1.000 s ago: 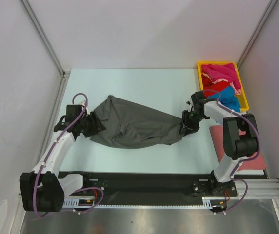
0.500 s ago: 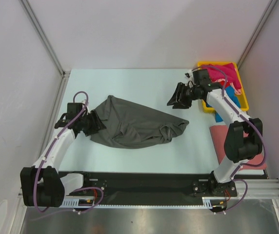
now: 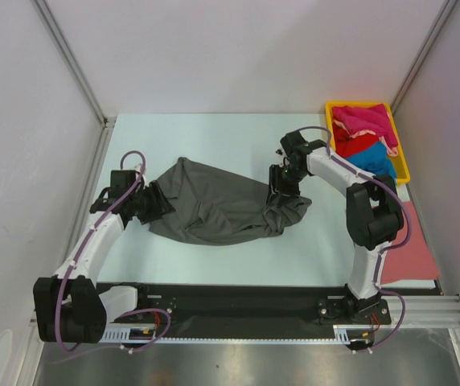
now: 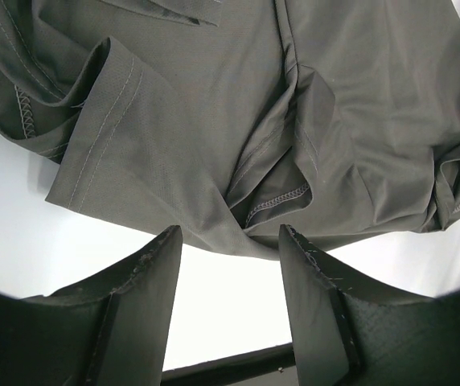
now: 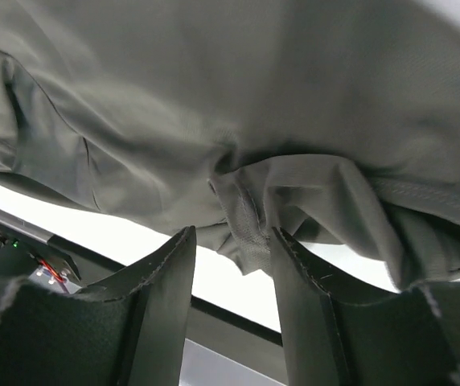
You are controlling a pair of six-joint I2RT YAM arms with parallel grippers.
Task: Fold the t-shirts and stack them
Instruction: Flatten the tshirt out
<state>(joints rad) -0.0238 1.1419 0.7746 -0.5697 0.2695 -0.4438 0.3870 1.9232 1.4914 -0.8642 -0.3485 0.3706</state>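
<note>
**Dark grey t-shirt** (image 3: 214,211) lying crumpled mid-tabletop (image 3: 214,145), nearer the left edge. Left pincer (image 3: 155,203) at its left hem, jaws apart, bare surface showing between them. Right pincer (image 3: 281,188) over the bunched right end, jaws likewise apart. A fold seems to sit at the gap, contact unclear. Other t-shirts (image 3: 365,133) fill the yellow tray (image 3: 329,129) at the far right corner.

The pale mint-green flat table top (image 3: 214,137) fills the middle of the overhead view. A large dark grey cloth t-shirt (image 3: 214,209) lies crumpled on it left of centre, bunched into a long shape that runs from mid-left toward the centre, with creases and stitched hems showing. A yellow rectangular plastic tray (image 3: 357,104) sits on the table's upper right corner. A salmon-pink cloth t-shirt (image 3: 415,253) lies flat at the lower right, along the table's right edge.
</note>
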